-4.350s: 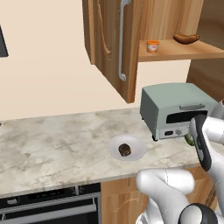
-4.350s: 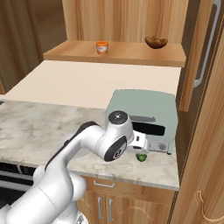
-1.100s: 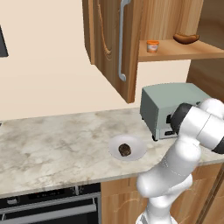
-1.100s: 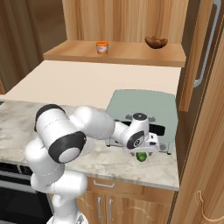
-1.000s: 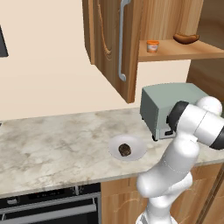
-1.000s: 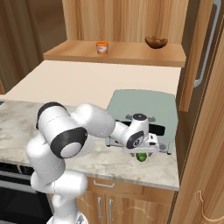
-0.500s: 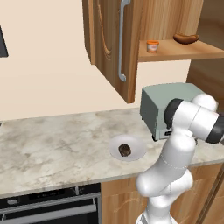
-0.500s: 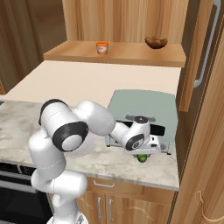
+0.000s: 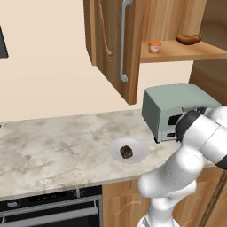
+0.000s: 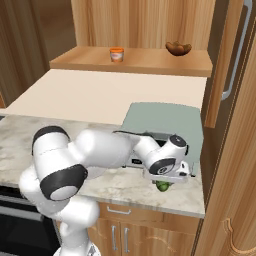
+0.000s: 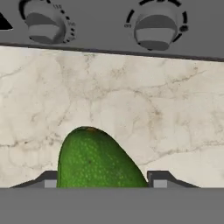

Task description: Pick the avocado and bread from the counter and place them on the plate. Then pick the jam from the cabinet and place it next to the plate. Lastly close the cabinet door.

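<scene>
avocado point(image 11: 94, 159): sat right between the fingers point(image 11: 47, 180), long way pointing toward the toaster oven point(image 10: 165, 125)
fingers: closing in on the avocado; a firm hold couldn't be told
plate point(image 9: 138, 149): just left of the toaster oven

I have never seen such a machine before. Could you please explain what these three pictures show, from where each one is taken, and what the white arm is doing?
The white arm is a robot in a simulated kitchen. Two cameras on its base look over it from left and right; the third sits on its hand. On the counter a plate carries the bread, beside a toaster oven. The jam stands on the cabinet shelf, the cabinet door open. The gripper is low before the oven, its fingertips either side of the avocado; whether they grip it yet, I cannot tell.
</scene>
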{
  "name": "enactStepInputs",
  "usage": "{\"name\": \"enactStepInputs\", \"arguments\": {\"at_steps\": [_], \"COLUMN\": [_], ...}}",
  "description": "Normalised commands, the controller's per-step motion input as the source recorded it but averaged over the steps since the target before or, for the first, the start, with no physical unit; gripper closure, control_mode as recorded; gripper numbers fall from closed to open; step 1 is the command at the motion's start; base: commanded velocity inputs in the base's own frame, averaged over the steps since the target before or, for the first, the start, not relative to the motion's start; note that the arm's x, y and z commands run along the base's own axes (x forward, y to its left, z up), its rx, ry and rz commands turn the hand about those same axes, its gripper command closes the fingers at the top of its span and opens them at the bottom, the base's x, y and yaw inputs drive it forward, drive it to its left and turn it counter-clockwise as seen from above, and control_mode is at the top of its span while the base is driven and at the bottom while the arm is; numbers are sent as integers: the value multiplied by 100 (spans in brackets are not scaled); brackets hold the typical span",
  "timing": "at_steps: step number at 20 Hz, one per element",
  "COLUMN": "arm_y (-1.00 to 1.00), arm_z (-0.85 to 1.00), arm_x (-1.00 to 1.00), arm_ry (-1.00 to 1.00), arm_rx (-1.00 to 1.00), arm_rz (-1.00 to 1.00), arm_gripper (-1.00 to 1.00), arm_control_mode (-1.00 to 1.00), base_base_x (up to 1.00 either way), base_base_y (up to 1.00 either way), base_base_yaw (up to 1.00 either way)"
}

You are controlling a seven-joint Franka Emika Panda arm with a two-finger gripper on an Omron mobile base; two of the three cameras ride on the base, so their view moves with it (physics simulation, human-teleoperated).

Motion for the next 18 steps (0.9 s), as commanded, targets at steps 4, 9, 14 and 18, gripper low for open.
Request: {"name": "enactStepInputs", "arguments": {"at_steps": [4,9,14,18], "arm_y": [35,77,99,100], "arm_z": [69,57,46,36], "arm_x": [-61,-37,-12,0], "arm_ry": [-3,-11,-14,-4], "arm_rx": [13,2,0,0], "arm_rz": [0,-2,-11,-13], "arm_gripper": [100,100,100,100], "arm_control_mode": [-100,-100,-100,-100], "base_base_x": [0,0,0,0], "base_base_y": [0,0,0,0], "base_base_yaw": [0,0,0,0]}}
